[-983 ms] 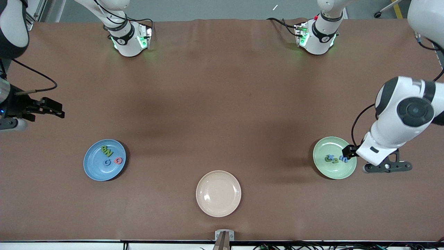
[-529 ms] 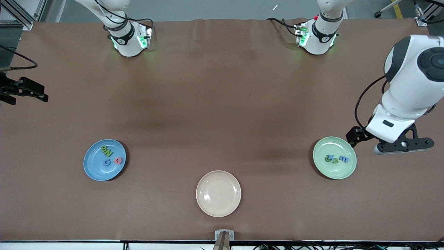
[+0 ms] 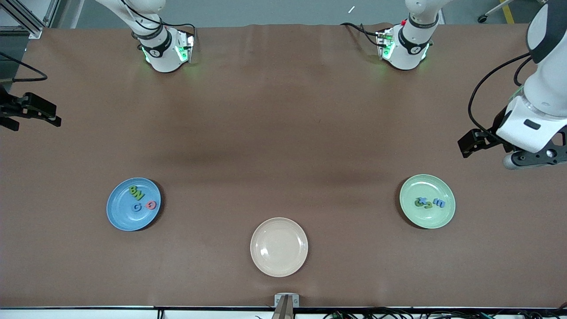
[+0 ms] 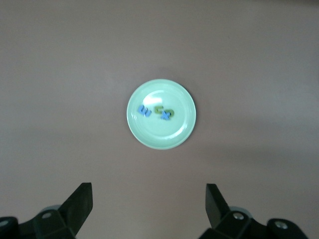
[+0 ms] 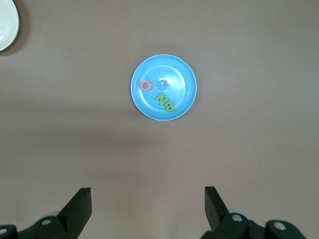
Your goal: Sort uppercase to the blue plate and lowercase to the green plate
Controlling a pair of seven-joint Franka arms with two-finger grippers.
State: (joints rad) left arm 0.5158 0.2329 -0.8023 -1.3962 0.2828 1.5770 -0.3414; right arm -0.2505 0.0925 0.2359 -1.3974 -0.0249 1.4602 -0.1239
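The blue plate [image 3: 119,213] holds a green B [image 3: 132,190], a green N [image 3: 139,195], a blue G [image 3: 137,207] and a pinkish-red round letter [image 3: 151,204]. The green plate [image 3: 432,219] holds a blue x [image 3: 421,201], green small letters [image 3: 428,204] and a blue m [image 3: 439,203]. My left gripper [image 3: 466,147] is open and empty over bare table at the left arm's end. My right gripper [image 3: 52,119] is open and empty over the table's edge at the right arm's end. The left wrist view shows the green plate [image 4: 159,135], the right wrist view the blue plate [image 5: 170,67].
An empty cream plate [image 3: 279,247] lies between the two plates, nearer to the front camera; its edge shows in the right wrist view [image 5: 7,25]. Both arm bases stand along the table's back edge. Brown table surface lies all around the plates.
My left gripper has lifted off the green plate and drawn back toward the left arm's end. My right gripper has drawn back to the table's edge. The letters have not moved.
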